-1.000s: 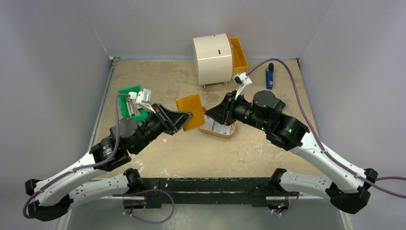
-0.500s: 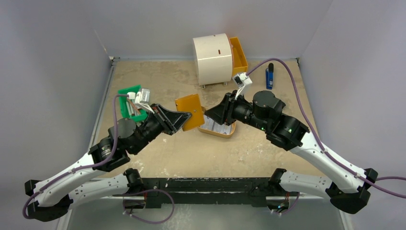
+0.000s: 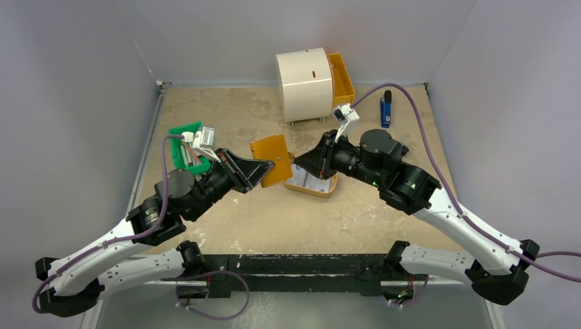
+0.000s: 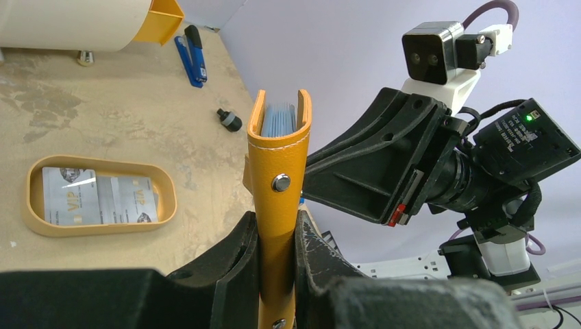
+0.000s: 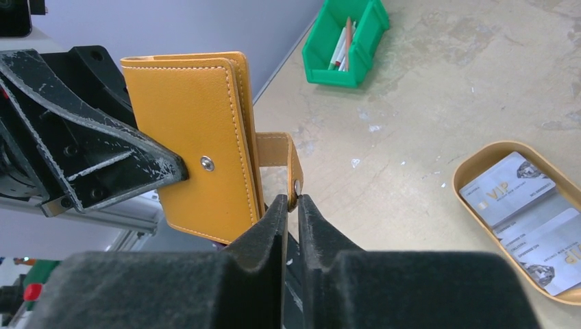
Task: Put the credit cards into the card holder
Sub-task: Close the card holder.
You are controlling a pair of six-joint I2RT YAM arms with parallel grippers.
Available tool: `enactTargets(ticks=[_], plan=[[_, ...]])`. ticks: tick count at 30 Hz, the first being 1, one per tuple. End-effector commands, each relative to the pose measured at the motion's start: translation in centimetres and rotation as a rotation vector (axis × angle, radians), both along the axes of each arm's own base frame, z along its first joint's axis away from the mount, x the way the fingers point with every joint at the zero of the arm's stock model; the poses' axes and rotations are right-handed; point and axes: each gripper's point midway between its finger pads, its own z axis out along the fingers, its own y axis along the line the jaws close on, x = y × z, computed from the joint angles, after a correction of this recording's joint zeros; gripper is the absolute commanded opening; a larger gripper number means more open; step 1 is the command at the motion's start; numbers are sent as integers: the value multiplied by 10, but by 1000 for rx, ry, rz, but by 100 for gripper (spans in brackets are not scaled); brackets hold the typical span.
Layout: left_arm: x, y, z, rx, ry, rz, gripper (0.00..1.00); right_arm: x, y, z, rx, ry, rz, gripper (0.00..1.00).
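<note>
The orange card holder (image 3: 271,159) hangs upright in the air, and my left gripper (image 4: 276,229) is shut on the middle of its side. Bluish-grey sheets (image 4: 279,118) show between its covers at the top. Its snap flap (image 5: 277,149) sticks out sideways. My right gripper (image 5: 292,199) is shut on the flap's tip, right at the snap button. From above, the right gripper (image 3: 299,163) meets the holder just over the tray. Pale credit cards (image 5: 527,212) with "VIP" print lie flat in the oval tan tray (image 5: 473,161), also seen as cards (image 4: 96,199) in the left wrist view.
The tan tray (image 3: 329,190) sits on the table just below the holder. A green bin (image 3: 183,147) of sticks stands at the left. A white cabinet (image 3: 305,82) with an orange drawer (image 3: 340,75) is at the back, with a blue tool (image 3: 386,108) to its right.
The right arm has stayed in place while its gripper closed. The left arm and the holder have stayed where they were.
</note>
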Motion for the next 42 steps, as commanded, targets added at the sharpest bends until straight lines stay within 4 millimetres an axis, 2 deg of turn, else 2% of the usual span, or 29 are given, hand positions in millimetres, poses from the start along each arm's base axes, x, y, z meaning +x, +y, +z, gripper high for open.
enactTargets(ticks=[1,6,12,17,22,32,42], plan=[[-5,8,36,-99,-49,-6,0,-2,-1,23,63,-50,4,8],[-5,9,35,-95,-51,-1,0,-4,-3,26,70,-61,5,0],[-3,9,31,-68,-55,9,0,-9,-8,33,71,-94,18,0],[6,13,23,31,-59,53,0,-13,-10,40,32,-118,47,0],[12,4,18,136,-75,51,0,-10,-4,39,-38,-109,74,0],[12,-11,19,181,-116,-6,0,-8,7,34,-44,-108,113,0],[13,-12,21,188,-126,-2,0,-13,19,31,-60,-137,197,0]])
